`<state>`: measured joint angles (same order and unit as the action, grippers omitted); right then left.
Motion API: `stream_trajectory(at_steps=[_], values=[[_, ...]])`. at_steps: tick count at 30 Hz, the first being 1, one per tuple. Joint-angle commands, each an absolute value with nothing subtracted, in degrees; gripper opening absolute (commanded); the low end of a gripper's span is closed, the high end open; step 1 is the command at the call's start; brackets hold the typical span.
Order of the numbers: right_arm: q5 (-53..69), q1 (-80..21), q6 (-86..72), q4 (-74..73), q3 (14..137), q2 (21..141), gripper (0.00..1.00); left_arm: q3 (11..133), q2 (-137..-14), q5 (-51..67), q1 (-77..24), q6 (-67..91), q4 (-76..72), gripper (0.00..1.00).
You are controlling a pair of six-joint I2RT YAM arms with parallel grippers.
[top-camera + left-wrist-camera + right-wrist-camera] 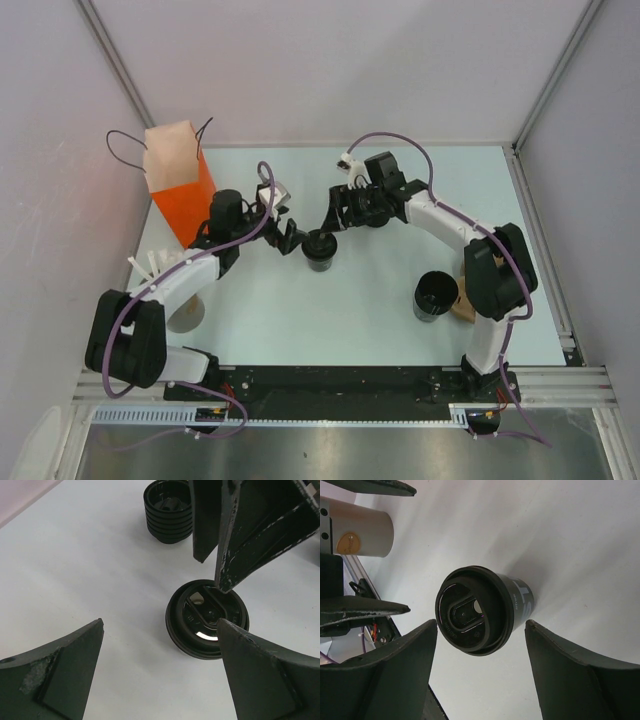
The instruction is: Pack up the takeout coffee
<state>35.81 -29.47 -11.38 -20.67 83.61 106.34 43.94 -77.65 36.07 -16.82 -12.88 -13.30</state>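
The takeout coffee [320,250], a small black cup with a lid on, stands upright mid-table. My left gripper [293,238] is open just left of it. In the left wrist view [161,625] the cup's lid [207,617] sits close to the right finger, mostly in line with the gap. My right gripper [335,215] is open just behind the cup. In the right wrist view [481,625] the cup [480,610] lies just past the fingertips, centred on the gap and untouched. The orange paper bag [178,178] stands open at the back left.
A wider black cup [436,295] stands at the right beside a brown cardboard piece [466,302]; it also shows in the left wrist view [169,510]. The straw cup [172,290] sits under the left arm and shows in the right wrist view [362,530].
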Motion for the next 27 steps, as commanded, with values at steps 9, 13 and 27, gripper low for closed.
stream_trajectory(at_steps=[9, 13, 27], values=[[34.1, -30.8, -12.4, -18.0, 83.5, 110.1, 0.73, 45.4, -79.7, 33.2, -19.3, -12.0, -17.4, 1.00], [34.3, -30.8, -12.7, -17.9, 83.5, 110.7, 0.71, 45.2, -80.2, 32.1, -19.7, -12.3, -17.6, 1.00], [34.0, -31.5, -13.4, -17.6, 83.5, 112.4, 0.65, 44.6, -82.7, 29.1, -20.3, -13.4, -17.5, 1.00]])
